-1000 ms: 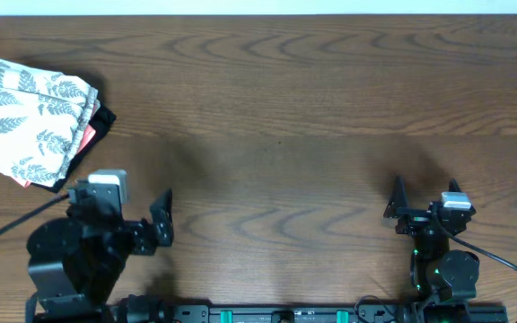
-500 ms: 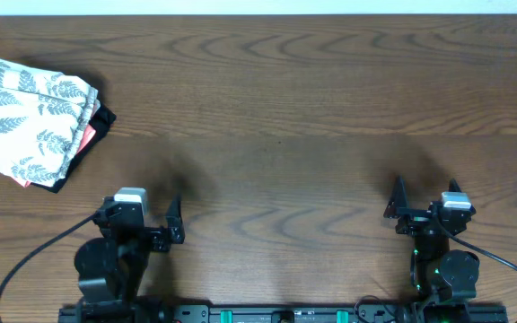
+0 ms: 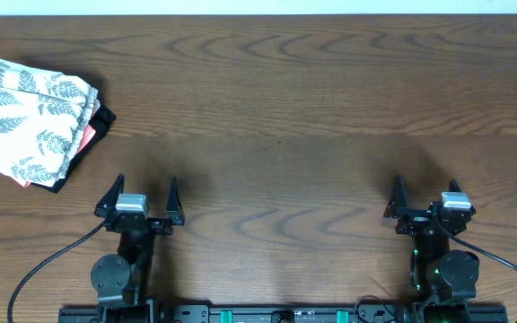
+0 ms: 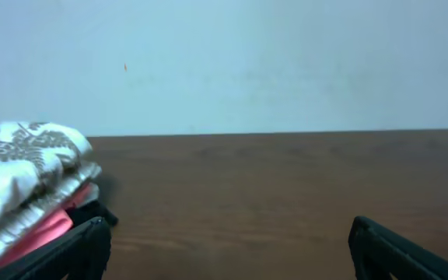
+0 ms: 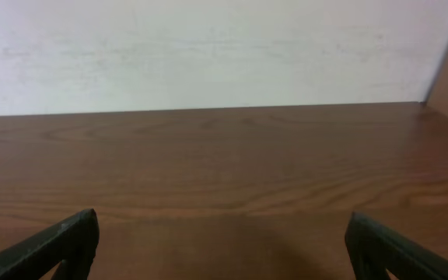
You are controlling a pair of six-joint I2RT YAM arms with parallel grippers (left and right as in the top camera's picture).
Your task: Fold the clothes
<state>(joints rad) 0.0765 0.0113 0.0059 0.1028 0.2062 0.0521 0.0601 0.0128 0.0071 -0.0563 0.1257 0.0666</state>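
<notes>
The clothes (image 3: 25, 117), a white leaf-print dress, lie folded into a compact bundle at the far left of the table, on top of a small stack. In the left wrist view the clothes (image 4: 22, 167) show at the left edge. My left gripper (image 3: 145, 187) stands open near the front edge, well apart from the bundle and to its lower right, with nothing between its fingers. The left wrist view shows the left gripper (image 4: 228, 233) with jaws wide over bare wood. My right gripper (image 3: 426, 188) stands open at the front right; in its own view the right gripper (image 5: 222, 227) is also empty.
Under the dress lie a coral-pink garment (image 3: 86, 136) and a black garment (image 3: 104, 118), both peeking out at the stack's right side. The wooden table (image 3: 276, 108) ends at a pale wall (image 5: 208, 47) at the back. Cables trail from both gripper cameras.
The left arm has turned from facing right and come down, now pointing straight ahead with its jaws open. The right arm and the folded stack have not moved.
</notes>
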